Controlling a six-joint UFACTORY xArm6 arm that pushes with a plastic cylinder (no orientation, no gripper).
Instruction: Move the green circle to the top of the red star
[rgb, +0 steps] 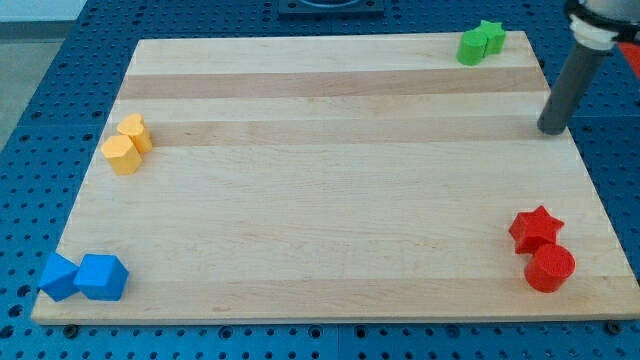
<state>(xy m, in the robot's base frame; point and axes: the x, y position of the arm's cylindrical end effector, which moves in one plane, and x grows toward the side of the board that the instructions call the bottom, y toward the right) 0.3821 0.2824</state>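
The green circle sits at the view's top right corner of the table, touching a green star just to its right. Its goal, the red star, lies well apart near the view's bottom right, with a red circle touching it from below. The space directly above the red star is bare, so the green circle can probably be slid straight down the right side into place.

My tip rests on the table near the right edge, between the green pair and the red pair, below and right of the green circle and touching no block. It likely needs to get above the circle first. There is no claw here, only the rod, so nothing is pinched.

Farther off, two yellow blocks touch at the left edge, and two blue blocks touch at bottom left. No writing or labels are readable.
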